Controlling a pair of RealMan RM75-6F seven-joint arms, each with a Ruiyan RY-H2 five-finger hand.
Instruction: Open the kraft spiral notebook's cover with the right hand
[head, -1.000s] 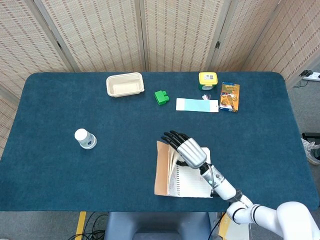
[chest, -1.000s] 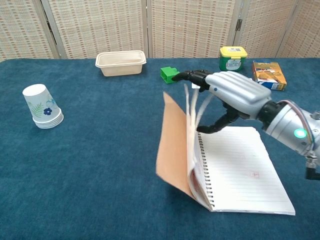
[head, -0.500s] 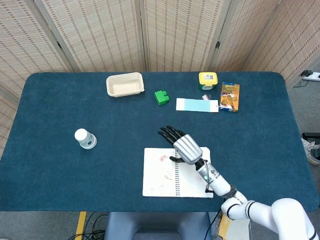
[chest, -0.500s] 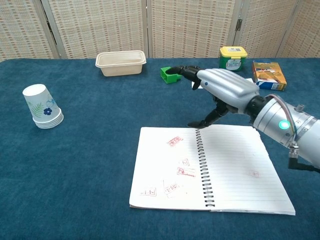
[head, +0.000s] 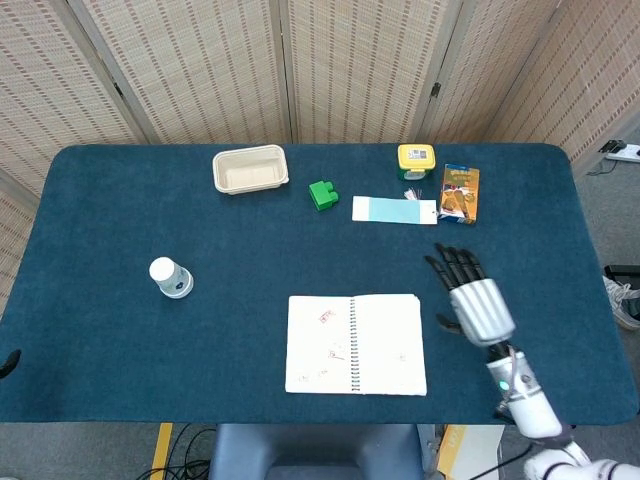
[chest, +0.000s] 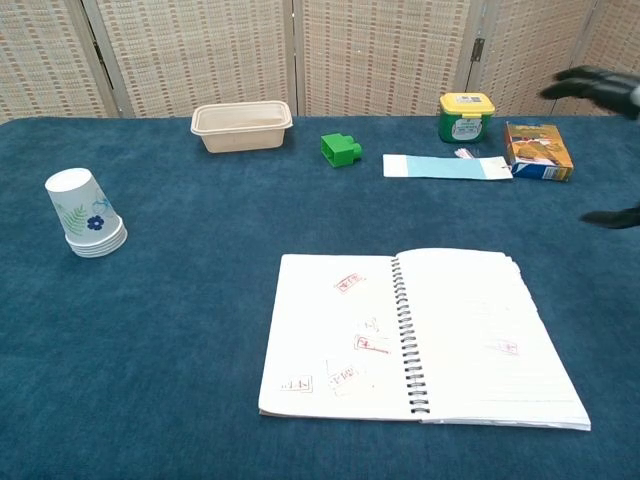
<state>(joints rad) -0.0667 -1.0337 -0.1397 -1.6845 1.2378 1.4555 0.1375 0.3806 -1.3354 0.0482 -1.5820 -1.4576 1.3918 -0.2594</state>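
Table (head: 120, 360), covered w/ dark blue cloth, is seen from head and chest views. Notebook (head: 356, 343) is laid flat and open near the front edge, spiral down the middle, red stamps on the left page. Right hand (head: 470, 300) is held above the cloth just right of the notebook, fingers spread, nothing gripped; only its fingertips (chest: 590, 82) are caught at the chest view's right edge. Beige tray (head: 250, 168) is placed at the back, w/ blue strip (head: 394, 210), snack box (head: 460, 193), paper cups (head: 170, 277), yellow-lidded jar (head: 416, 160) and green block (head: 322, 194) spread around.
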